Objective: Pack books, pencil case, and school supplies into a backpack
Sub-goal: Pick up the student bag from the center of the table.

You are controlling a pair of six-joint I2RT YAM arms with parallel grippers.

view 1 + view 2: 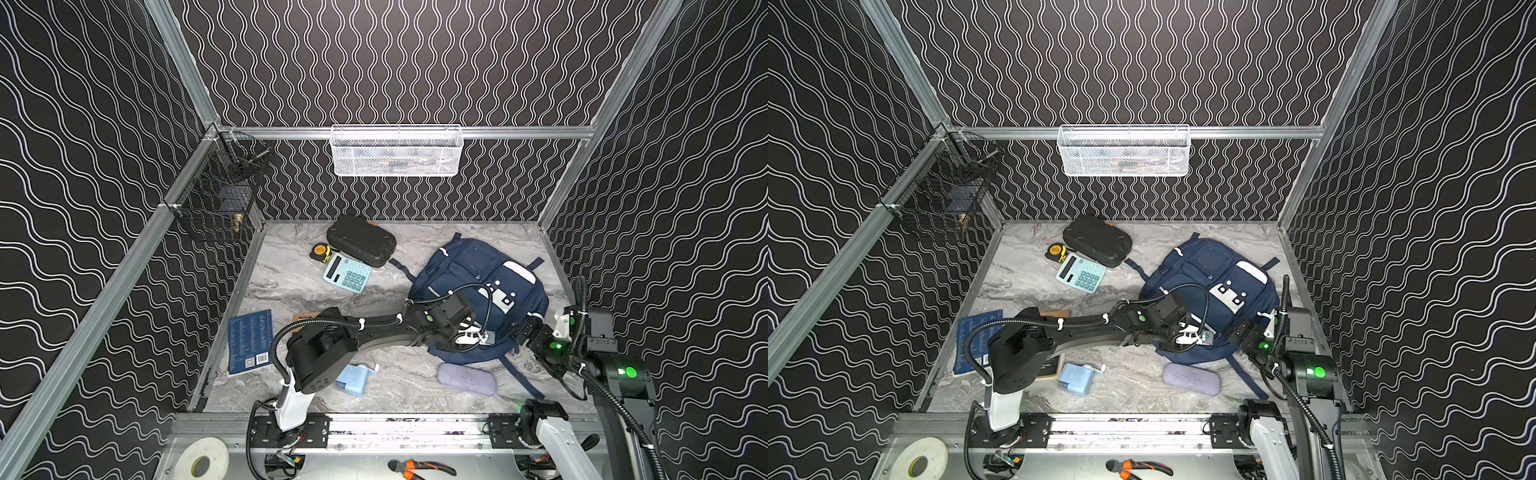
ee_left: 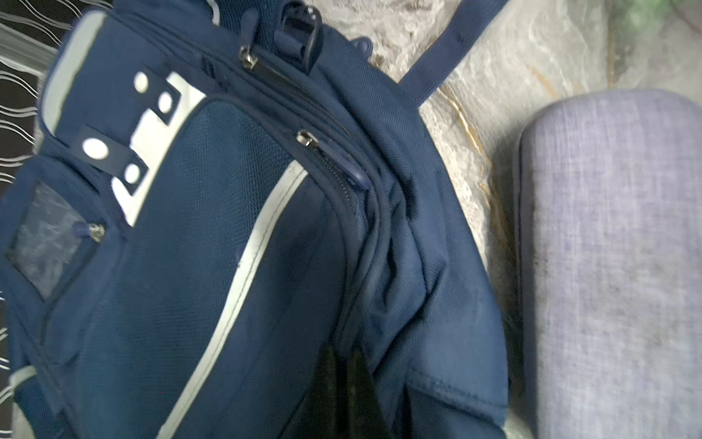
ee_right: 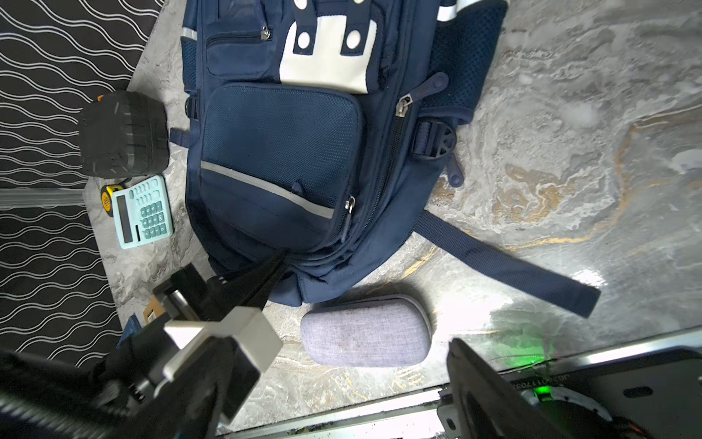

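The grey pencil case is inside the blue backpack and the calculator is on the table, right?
Not quite. The pencil case lies on the table beside the backpack, not inside it, as the right wrist view shows. The calculator is on the table.

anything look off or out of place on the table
Nothing spilled or damaged. The blue book lies tight against the left edge of the table. A tape measure and black hard case sit by the calculator and seem unrelated to school packing. The left claw is shut, tips at the near seam of the backpack.
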